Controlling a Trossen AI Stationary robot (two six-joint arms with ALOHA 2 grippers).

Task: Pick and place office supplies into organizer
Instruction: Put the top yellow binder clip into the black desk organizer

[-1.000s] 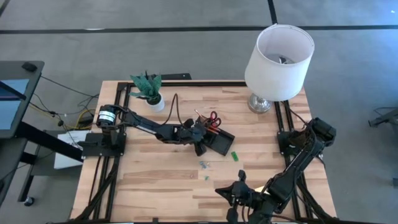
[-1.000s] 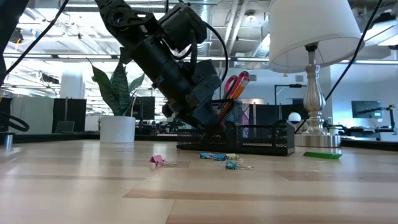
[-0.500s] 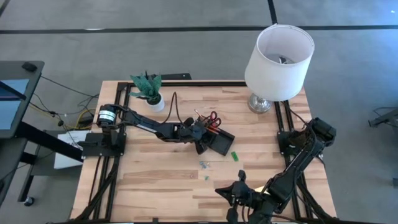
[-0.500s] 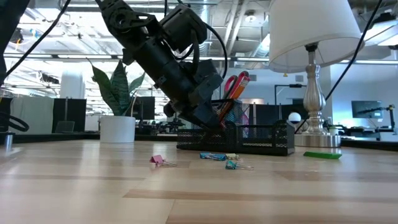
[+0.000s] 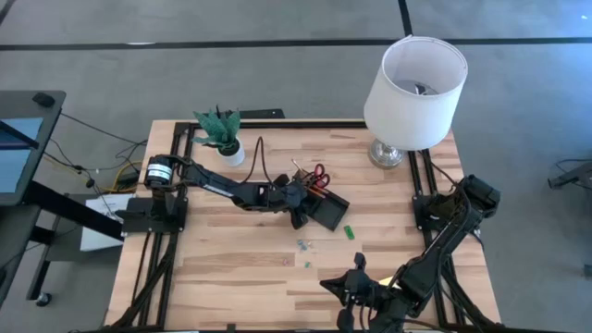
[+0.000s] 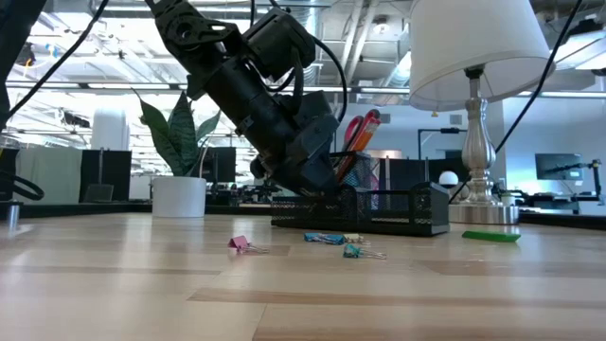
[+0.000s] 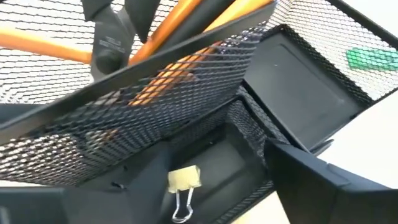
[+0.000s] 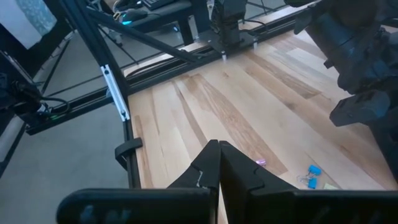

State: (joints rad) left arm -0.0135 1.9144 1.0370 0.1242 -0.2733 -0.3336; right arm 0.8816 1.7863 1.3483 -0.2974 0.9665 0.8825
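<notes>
My left gripper (image 5: 301,211) (image 6: 322,180) reaches down, open, into the black mesh organizer (image 5: 328,208) (image 7: 292,93). A pale binder clip (image 7: 185,180) lies loose on a compartment floor between the fingers. Red-handled scissors (image 5: 317,174) (image 6: 358,125) and orange pencils (image 7: 186,25) stand in the organizer's tall section. The green block (image 5: 349,231) (image 6: 490,236) lies on the table to the organizer's right. Small clips (image 5: 302,244) (image 6: 327,238) lie on the wood in front of it. My right gripper (image 5: 328,280) (image 8: 219,168) waits shut at the near edge. My left gripper stands slanting down from the table's left, with its fingers (image 7: 311,186) at the organizer's low front compartment. Whether they touch the mesh wall, I cannot tell. The clip lies apart from them.
A white-shaded lamp (image 5: 414,92) stands at the far right corner and a potted plant (image 5: 222,134) at the far left. A pink clip (image 6: 239,243) and a teal one (image 6: 352,250) lie toward the near side. Bare wood spreads across the near left.
My left gripper has edged a little toward the table's right, further over the organizer.
</notes>
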